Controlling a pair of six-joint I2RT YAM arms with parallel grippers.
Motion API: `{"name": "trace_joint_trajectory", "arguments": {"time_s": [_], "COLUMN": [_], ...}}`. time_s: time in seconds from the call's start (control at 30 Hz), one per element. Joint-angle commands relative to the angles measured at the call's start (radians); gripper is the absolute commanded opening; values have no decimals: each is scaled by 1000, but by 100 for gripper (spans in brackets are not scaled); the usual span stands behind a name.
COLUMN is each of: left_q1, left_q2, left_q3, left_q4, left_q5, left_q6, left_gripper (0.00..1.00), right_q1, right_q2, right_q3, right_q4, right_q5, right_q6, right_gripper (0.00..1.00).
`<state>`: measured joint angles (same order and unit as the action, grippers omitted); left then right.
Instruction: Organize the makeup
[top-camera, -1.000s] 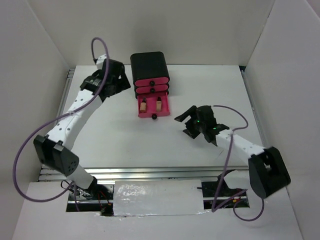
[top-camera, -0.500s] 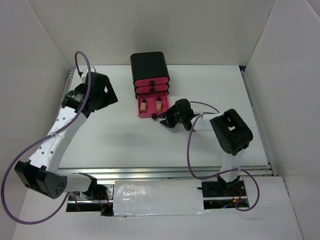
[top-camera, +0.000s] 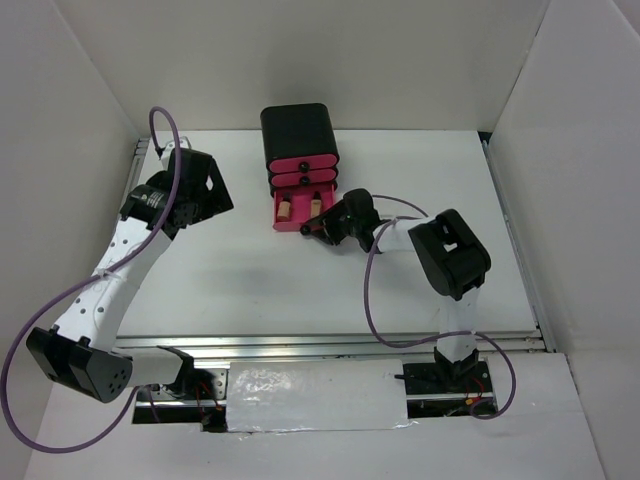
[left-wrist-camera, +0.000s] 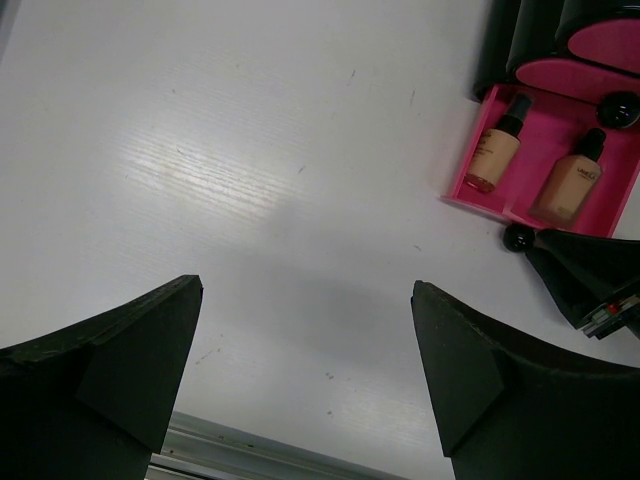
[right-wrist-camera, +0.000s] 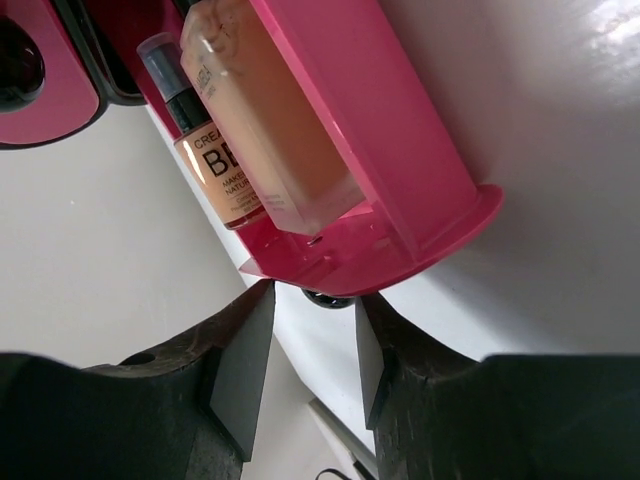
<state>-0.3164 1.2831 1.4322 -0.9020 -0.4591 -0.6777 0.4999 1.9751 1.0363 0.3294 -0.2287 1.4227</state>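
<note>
- And here we have the labelled bottle (right-wrist-camera: 212, 165) lying in the pulled-out bottom drawer (right-wrist-camera: 400, 150), dark cap toward the box. We read "CREA", a big "B", "MAKE" and "NATUR" on it; the rest is cut off.
- The second bottle (right-wrist-camera: 275, 120) lies just beside it in the same pink drawer. We can't read any print on that one.
- At the drawer's front sits the black knob (right-wrist-camera: 328, 298), and the right gripper (right-wrist-camera: 313, 296) straddles it. Its jaws are narrow, one finger on either side, but we can't tell whether the pads actually press on it.
- The right arm is folded, elbow high, wrist reaching left to the drawer front.
- Behind stands the black box (top-camera: 298, 130), with its two upper pink drawers (top-camera: 303, 168) pushed in.
- Out to the left, the left gripper (left-wrist-camera: 307, 290) hangs over the white table (top-camera: 250, 280), jaws wide with nothing between them. Its arm stretches up the table's left side.
</note>
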Motion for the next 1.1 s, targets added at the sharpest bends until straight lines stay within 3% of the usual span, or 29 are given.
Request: {"name": "trace_joint_trajectory", "arguments": {"time_s": [0.0,0.37,0.8,1.07], "left_q1": [5,5,5,5], "left_q2": [-22,-21,-13,-2], "left_q3": [1,-36,-75,-81], "left_q4": [24,57,77,95], "left_q5": [13,37,45,80], "left_q6": [33,53,61,75], "left_gripper": [100,99,99,99], "right_q1": [0,-49,-100,-107], "right_q2": [25,113,235,170], "right_q3": [47,174,361,312], "right_q4": [108,114,91,204], "right_q5": [13,-24,-61,-107], "right_q6": [-8,-74,-94,-137], "right_gripper": [45,36,35,30]}}
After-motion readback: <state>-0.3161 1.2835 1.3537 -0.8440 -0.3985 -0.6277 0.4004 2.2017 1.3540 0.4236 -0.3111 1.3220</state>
